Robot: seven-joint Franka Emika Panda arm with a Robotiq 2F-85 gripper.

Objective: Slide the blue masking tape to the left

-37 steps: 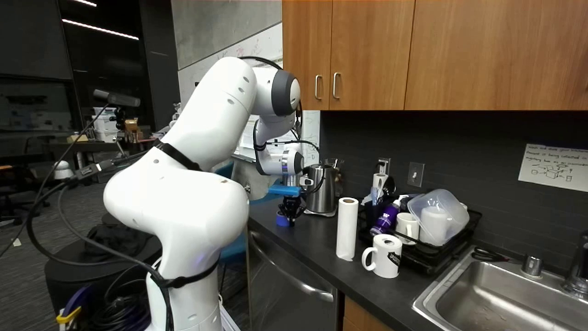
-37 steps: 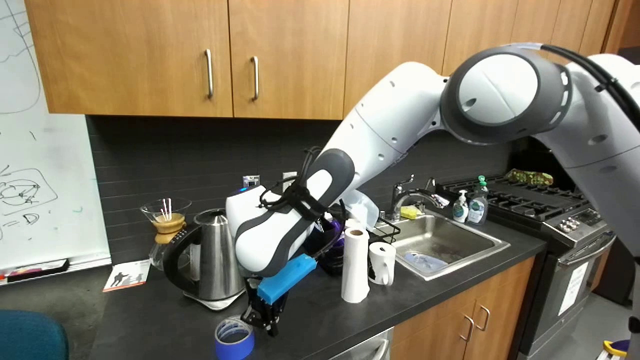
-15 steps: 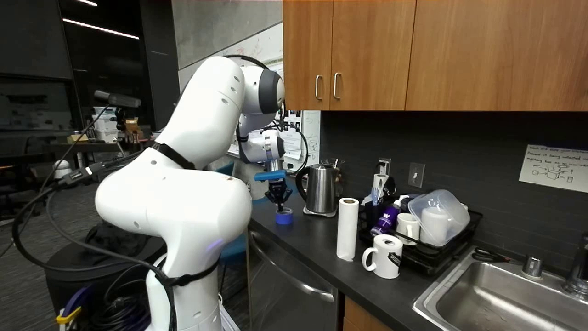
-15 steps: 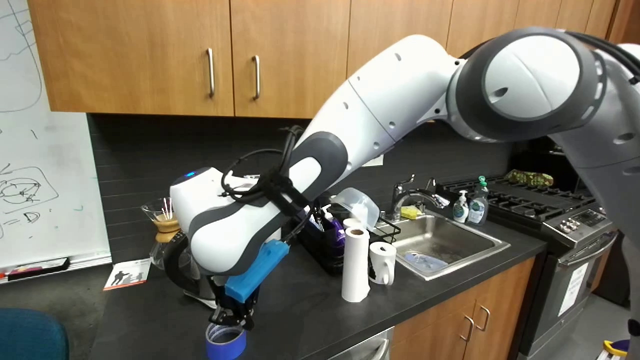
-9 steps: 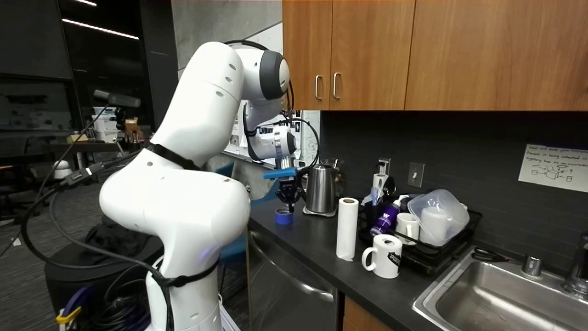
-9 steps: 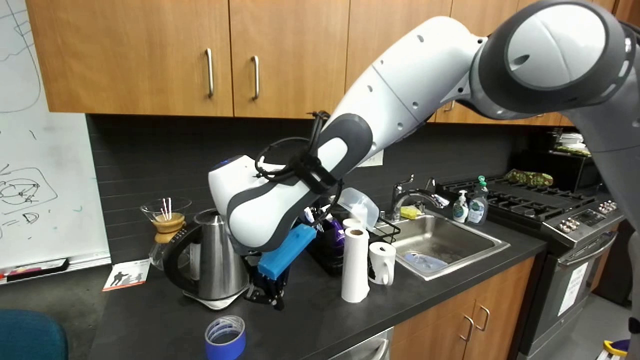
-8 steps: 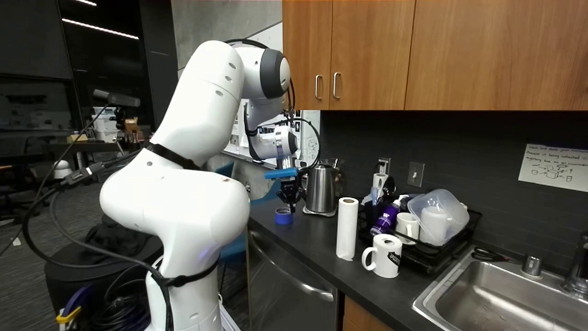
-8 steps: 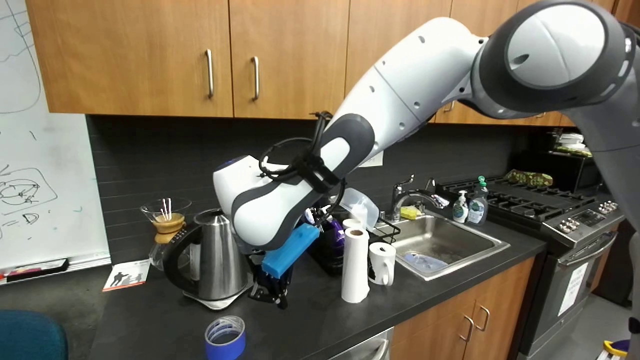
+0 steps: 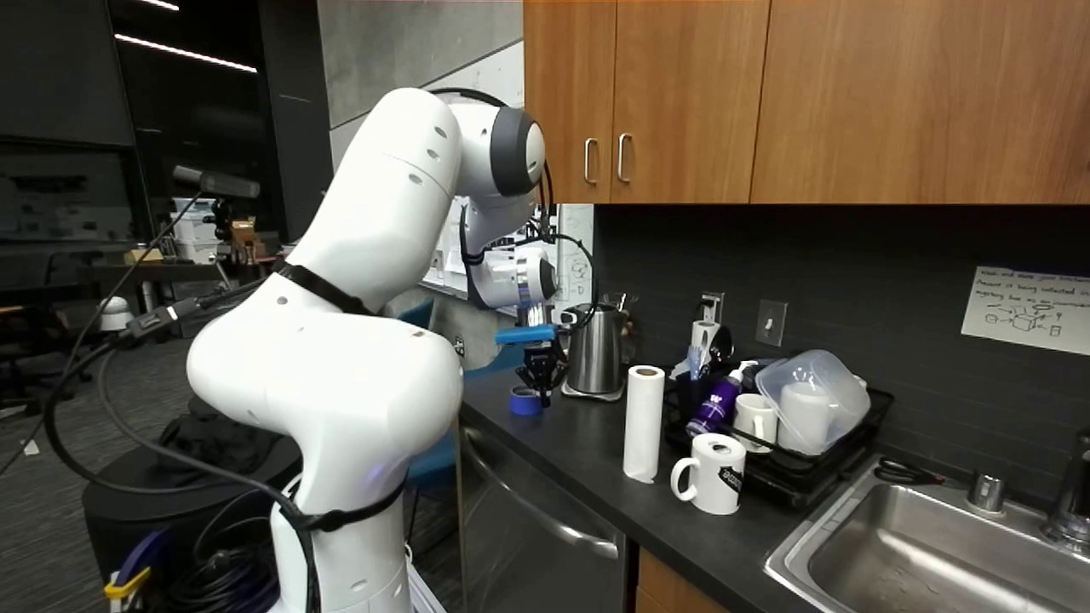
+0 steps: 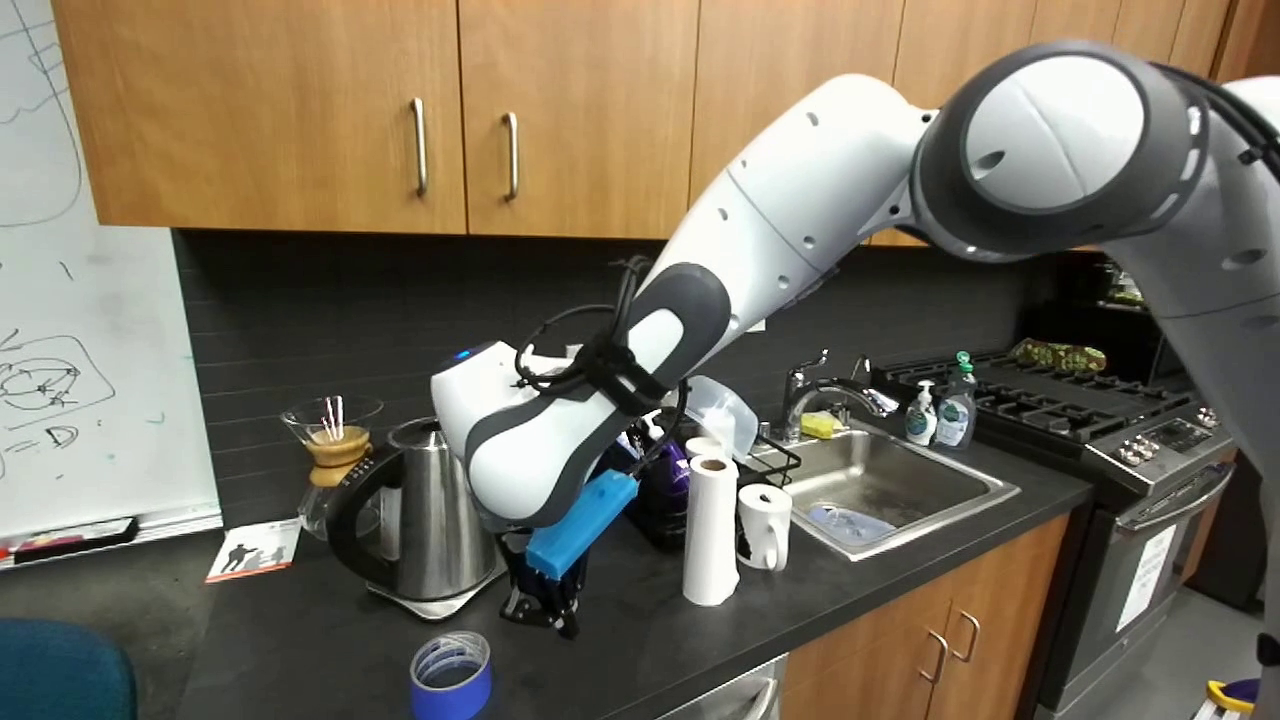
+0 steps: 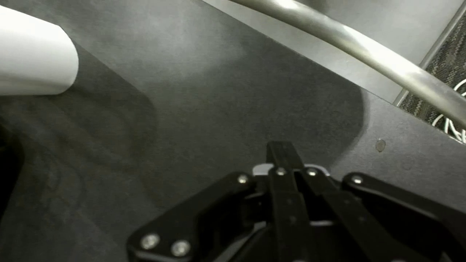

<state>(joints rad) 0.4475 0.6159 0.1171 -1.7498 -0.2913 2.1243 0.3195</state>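
Wrist view | end effector: fingers together | both exterior views: blue masking tape near, apart

Kitchen: steel sink, stove, kettle, dish rack, wall cabinets; sketched-on whiteboard suggests workplace.

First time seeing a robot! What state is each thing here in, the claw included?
Claw: shut, nothing seen in it
Blue masking tape: lying flat on the counter, apart from the claw
Steel kettle: standing upright
Paper-towel roll: standing upright
Mug with the black logo: upright
Clear plastic tub: tilted
Cabinet doors: shut
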